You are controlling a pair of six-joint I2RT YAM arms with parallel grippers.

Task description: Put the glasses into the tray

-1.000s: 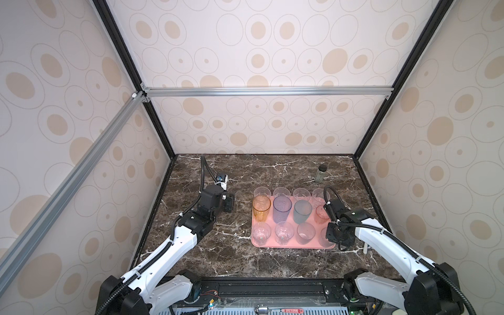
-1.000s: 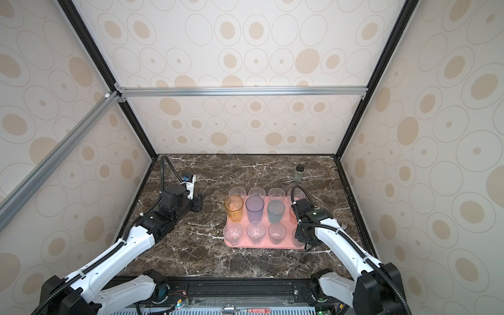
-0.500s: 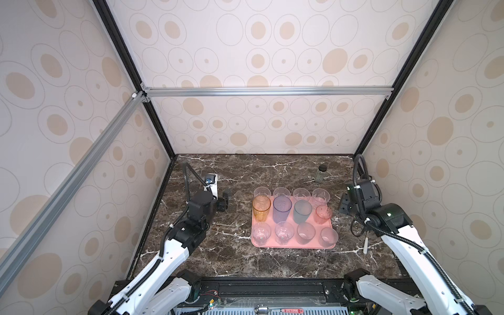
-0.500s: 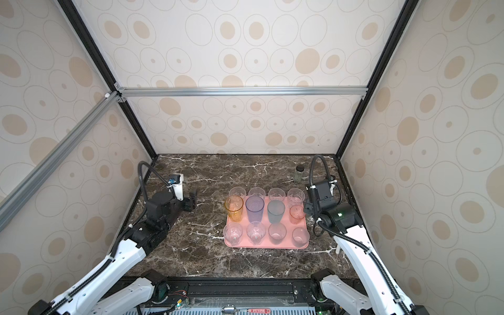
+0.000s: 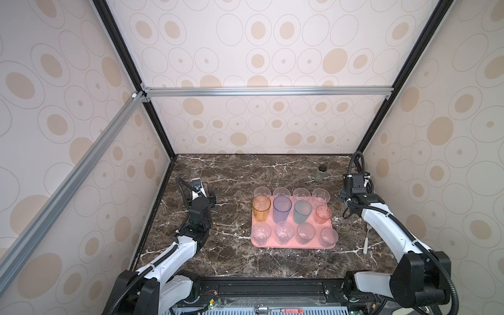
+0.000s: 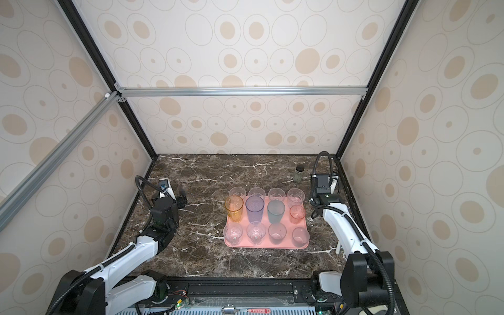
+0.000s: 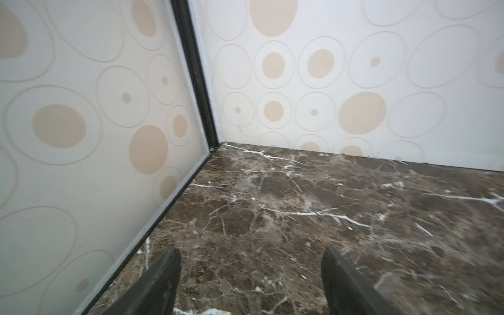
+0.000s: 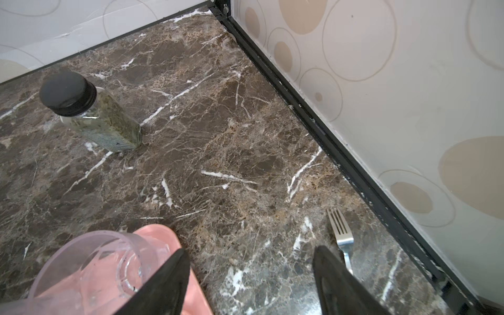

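Top views, step: We judge the loading finished. In both top views the glasses point(image 5: 282, 208) point(image 6: 255, 208) stand in three rows of four on the tray point(image 5: 293, 246) point(image 6: 266, 246), and we see none on the bare tabletop point(image 5: 234, 177).
Top views, pincers: The left pincer point(image 5: 211, 197) hangs well apart from the tray, on its left. The right pincer point(image 5: 342, 197) hangs near the tray's far right corner. Neither touches a glass.
Left wrist, pincer: The left pincer point(image 7: 251, 286) is spread wide with nothing between its fingers, only bare tabletop below.
Right wrist, pincer: The right pincer point(image 8: 248, 283) is spread and empty, beside a clear glass point(image 8: 90, 267) on the tray's corner point(image 8: 166, 237). A jar point(image 8: 90, 114) and a fork point(image 8: 341, 234) lie off the tray.
Next move: We judge nothing is left to fetch. The arms need only park without clipping that corner glass.
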